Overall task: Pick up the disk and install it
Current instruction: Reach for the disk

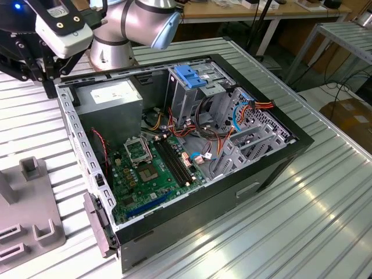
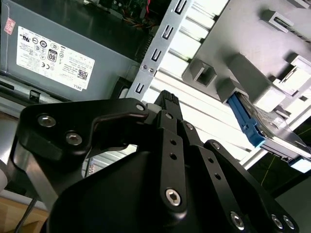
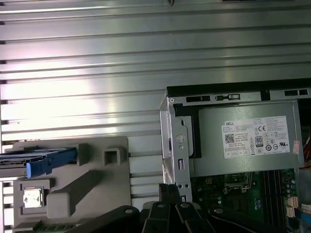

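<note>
The disk [image 3: 43,162], grey metal in a bright blue carrier, stands on edge in a slot of a grey holder block [image 3: 92,179] on the table beside the computer case. In the second wrist view the disk [image 2: 260,127] pokes out of the same block [image 2: 243,63]. My gripper [image 2: 167,99] hangs above the table near the case's corner by the power supply [image 2: 53,53], well apart from the disk. Its fingers sit together with nothing between them, and in the first wrist view my gripper [image 3: 168,188] is over the case's edge.
The open computer case [image 1: 279,168] lies on a ribbed metal table [image 1: 314,232], with motherboard [image 1: 151,168], cables and a tall metal drive cage carrying a blue latch [image 1: 192,75]. The grey holder block [image 1: 29,221] sits at the exterior view's left. The arm's base [image 1: 110,52] stands behind the case.
</note>
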`<state>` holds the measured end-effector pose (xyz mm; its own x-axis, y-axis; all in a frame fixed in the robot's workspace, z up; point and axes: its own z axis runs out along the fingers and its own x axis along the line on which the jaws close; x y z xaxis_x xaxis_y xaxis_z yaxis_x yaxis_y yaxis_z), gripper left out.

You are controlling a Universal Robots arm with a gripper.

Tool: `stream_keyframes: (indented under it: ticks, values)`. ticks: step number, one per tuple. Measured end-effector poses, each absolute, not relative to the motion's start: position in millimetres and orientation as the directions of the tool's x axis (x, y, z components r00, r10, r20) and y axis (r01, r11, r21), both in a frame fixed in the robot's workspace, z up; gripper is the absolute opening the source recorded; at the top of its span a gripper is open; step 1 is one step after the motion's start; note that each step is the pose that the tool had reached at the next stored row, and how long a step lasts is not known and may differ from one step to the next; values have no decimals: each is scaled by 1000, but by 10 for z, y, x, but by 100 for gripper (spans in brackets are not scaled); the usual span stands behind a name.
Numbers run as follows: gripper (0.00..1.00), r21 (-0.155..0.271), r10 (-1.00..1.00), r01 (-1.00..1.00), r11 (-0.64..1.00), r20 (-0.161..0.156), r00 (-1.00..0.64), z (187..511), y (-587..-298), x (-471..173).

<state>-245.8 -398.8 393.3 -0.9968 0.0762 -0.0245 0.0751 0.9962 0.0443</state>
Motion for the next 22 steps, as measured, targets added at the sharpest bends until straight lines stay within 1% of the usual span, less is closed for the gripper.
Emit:
stream_keyframes:
  ticks: [10,22]
  values:
    - [10,44,76,75,996,-24,-997,3931,-3806,-2703]
    - [10,44,75,74,996,-24,-997,3927,-3761,-3423]
